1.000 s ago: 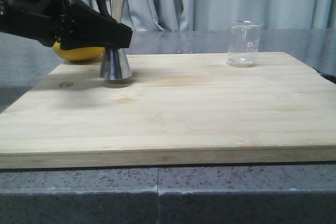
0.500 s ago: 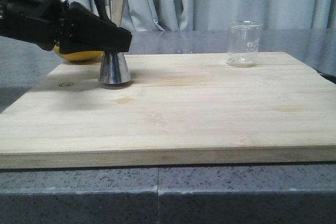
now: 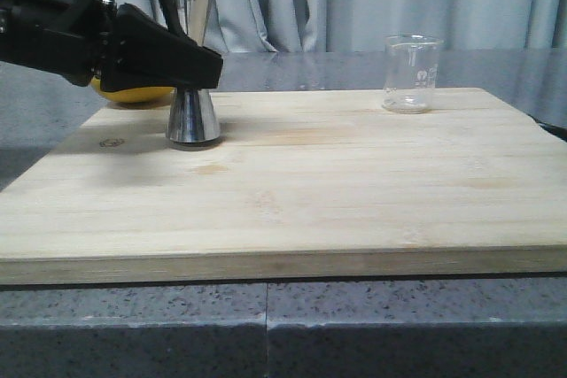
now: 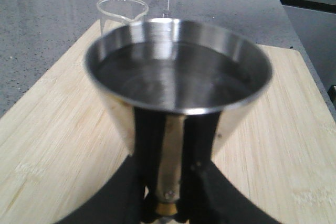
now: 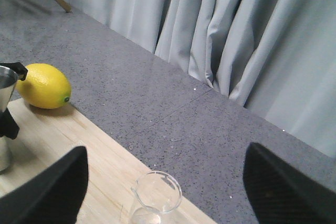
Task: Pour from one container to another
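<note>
One beaker (image 3: 412,73), one jigger (image 3: 190,50) clenched by left gripper (image 3: 209,65); right gripper (image 5: 163,182) spread.

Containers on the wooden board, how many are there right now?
2: the steel jigger at the board's back left, gripped at its waist by the left gripper, and the glass beaker at the back right.

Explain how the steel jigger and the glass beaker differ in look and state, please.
The jigger is shiny steel and hourglass-shaped; the beaker is clear glass and cylindrical. The jigger stands taller than the beaker. The left gripper has its fingers closed on the jigger's waist; the beaker stands free. Both stand upright on the wooden board.
</note>
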Robot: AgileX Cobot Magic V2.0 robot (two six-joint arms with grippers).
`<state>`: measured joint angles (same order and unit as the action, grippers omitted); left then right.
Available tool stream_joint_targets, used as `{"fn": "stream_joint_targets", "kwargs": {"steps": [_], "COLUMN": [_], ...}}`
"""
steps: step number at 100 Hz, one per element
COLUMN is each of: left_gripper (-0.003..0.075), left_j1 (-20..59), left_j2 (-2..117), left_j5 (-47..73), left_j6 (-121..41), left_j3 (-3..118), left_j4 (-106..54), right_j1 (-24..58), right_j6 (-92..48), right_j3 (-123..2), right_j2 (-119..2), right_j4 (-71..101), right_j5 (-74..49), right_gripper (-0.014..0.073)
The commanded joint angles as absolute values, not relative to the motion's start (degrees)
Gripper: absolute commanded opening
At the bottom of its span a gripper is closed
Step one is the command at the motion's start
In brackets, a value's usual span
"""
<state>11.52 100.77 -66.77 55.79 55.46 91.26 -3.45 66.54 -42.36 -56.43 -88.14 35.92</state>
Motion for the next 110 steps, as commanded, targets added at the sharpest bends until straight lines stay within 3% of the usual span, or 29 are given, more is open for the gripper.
{"fn": "stream_joint_targets", "kwargs": {"steps": [1,110], "left_gripper": [-0.0002,-0.0001], "left_j1": [11.96,11.96], "left_j2": [99.11,99.66], "left_j5": [-78.04,-77.79], "left_j6": [55.79,54.71], "left_j3": [56.41,56.41], "left_j4": [87.22,87.22], "right_j1": [-3.69,-3.69], "right_j6": [66.5,66.5], "right_j3": [-43.44,-43.44], "right_j2": [-55.41,-55.41], "right_j4": [-86.08,-86.08], "right_j5": [36.24,36.24], "right_gripper": [0.0522,0.0522]}}
